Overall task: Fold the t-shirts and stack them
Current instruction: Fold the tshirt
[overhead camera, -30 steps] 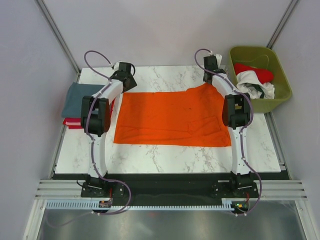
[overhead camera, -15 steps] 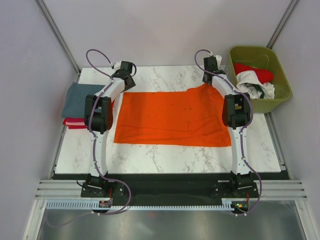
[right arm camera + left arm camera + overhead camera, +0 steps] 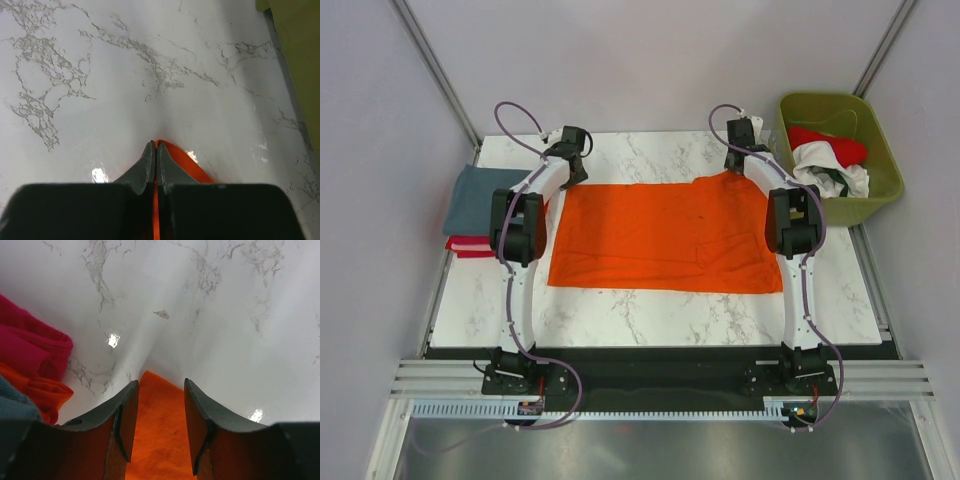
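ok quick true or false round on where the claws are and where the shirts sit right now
1. The right claw is shut on the orange t-shirt's far edge. True.
2. The left claw is clamped shut on that shirt. False: its jaws stand apart, with the shirt's corner lying between them.
3. The olive-green bin is empty. False: it holds a red t-shirt and a white t-shirt.
4. A grey-blue t-shirt lies on red t-shirts at the table's left edge. True.
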Controlling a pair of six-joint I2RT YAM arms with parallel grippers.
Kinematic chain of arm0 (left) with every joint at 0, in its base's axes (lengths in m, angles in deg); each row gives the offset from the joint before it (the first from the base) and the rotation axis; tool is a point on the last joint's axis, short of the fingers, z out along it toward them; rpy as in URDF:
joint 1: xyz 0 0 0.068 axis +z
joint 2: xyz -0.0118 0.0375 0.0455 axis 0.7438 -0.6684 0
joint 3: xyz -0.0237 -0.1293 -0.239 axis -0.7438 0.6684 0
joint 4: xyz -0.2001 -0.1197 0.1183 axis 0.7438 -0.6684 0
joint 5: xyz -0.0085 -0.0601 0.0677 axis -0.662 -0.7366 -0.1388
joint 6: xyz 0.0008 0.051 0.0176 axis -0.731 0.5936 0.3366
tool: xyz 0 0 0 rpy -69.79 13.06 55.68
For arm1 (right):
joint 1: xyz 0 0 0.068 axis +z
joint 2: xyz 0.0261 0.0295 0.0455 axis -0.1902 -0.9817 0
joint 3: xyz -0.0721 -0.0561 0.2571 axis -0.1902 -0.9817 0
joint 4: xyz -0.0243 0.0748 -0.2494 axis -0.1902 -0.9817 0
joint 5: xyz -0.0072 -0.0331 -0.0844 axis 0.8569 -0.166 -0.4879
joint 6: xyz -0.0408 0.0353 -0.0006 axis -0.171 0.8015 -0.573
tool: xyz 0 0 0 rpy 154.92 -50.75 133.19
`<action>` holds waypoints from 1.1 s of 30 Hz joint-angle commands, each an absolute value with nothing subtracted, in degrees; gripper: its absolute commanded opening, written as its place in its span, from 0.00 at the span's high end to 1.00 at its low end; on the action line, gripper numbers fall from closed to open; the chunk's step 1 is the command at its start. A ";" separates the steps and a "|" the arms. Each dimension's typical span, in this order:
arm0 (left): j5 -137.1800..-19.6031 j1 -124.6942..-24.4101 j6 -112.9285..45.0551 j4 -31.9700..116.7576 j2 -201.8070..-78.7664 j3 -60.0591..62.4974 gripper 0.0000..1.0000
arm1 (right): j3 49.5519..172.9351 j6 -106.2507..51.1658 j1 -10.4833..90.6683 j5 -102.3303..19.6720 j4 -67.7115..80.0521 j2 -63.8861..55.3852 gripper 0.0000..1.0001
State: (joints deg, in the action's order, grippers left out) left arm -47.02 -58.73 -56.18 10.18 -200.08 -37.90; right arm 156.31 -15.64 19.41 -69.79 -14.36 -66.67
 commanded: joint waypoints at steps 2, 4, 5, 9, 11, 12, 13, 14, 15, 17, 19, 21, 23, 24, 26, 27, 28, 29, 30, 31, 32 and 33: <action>-44.73 -58.51 -56.81 8.21 -200.58 -39.46 0.51 | 154.97 -14.76 19.23 -69.62 -12.40 -60.98 1.00; -44.91 -58.60 -56.98 7.51 -201.02 -39.81 0.51 | 154.09 -14.67 19.31 -69.54 -12.05 -60.28 1.00; -44.91 -58.51 -57.16 7.33 -201.11 -39.99 0.51 | 153.82 -14.58 19.32 -69.45 -11.87 -60.11 1.00; -45.26 -58.42 -56.99 6.37 -202.25 -41.65 0.57 | 152.42 -14.23 19.23 -69.18 -11.25 -58.88 1.00; -44.47 -58.42 -57.60 6.10 -201.82 -41.40 0.75 | 151.80 -14.14 19.23 -69.45 -10.99 -58.35 1.00; -43.77 -58.42 -57.86 6.27 -201.73 -41.48 0.80 | 151.89 -14.06 19.23 -69.45 -10.81 -58.17 1.00; -43.68 -58.42 -57.78 6.54 -201.81 -41.75 0.87 | 152.06 -13.88 19.31 -69.10 -10.99 -57.82 1.00; -43.68 -58.42 -57.69 6.54 -202.25 -43.05 0.98 | 152.24 -13.97 19.14 -69.01 -11.08 -57.56 1.00; -43.68 -58.42 -57.52 6.45 -202.51 -43.68 0.98 | 152.24 -13.88 19.14 -68.92 -11.08 -57.12 1.00; -43.85 -58.42 -57.51 6.54 -202.61 -44.47 0.98 | 151.45 -13.70 19.23 -70.06 -11.16 -55.19 1.00; -43.59 -58.42 -57.25 6.63 -202.17 -44.65 0.98 | 150.14 -13.79 19.14 -70.76 -11.08 -52.90 1.00; -43.15 -58.42 -57.25 6.63 -201.29 -44.13 0.98 | 148.82 -13.79 19.14 -71.82 -10.90 -50.45 1.00; -42.27 -58.69 -57.16 7.06 -200.50 -43.25 0.98 | 146.36 -13.53 19.23 -71.65 -10.11 -48.95 1.00; -42.18 -58.60 -56.81 7.33 -199.71 -42.89 0.98 | 145.48 -13.44 19.14 -71.65 -9.85 -47.29 1.00; -41.75 -58.78 -56.55 7.59 -199.18 -42.02 0.98 | 142.32 -13.09 19.14 -71.56 -8.80 -45.70 1.00; -41.57 -58.86 -56.72 7.94 -198.31 -41.49 0.98 | 141.26 -12.74 19.14 -71.38 -8.18 -44.12 1.00; -41.39 -58.86 -56.72 8.29 -197.78 -40.88 0.98 | 139.17 -12.47 19.14 -71.38 -7.91 -43.41 1.00; -40.96 -59.12 -56.90 8.82 -196.99 -39.04 0.98 | 138.19 -12.39 19.14 -71.21 -7.56 -42.62 1.00; -40.95 -59.13 -56.99 10.48 -196.11 -37.81 0.98 | 137.22 -12.12 19.23 -71.03 -7.39 -41.22 1.00; -40.78 -59.39 -57.16 11.63 -194.01 -36.49 0.98 | 135.21 -12.03 19.23 -70.77 -6.95 -40.42 1.00; -40.86 -59.48 -57.07 12.94 -192.77 -33.26 0.98 | 134.15 -11.86 19.23 -70.68 -6.77 -39.63 1.00; -41.12 -59.48 -56.90 14.78 -191.54 -31.31 0.98 | 133.18 -11.77 19.23 -70.42 -6.60 -38.23 1.00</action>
State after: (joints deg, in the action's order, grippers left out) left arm -43.85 -59.06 -56.97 9.31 -198.83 -35.27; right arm 135.70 -12.93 19.41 -70.23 -8.96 -42.54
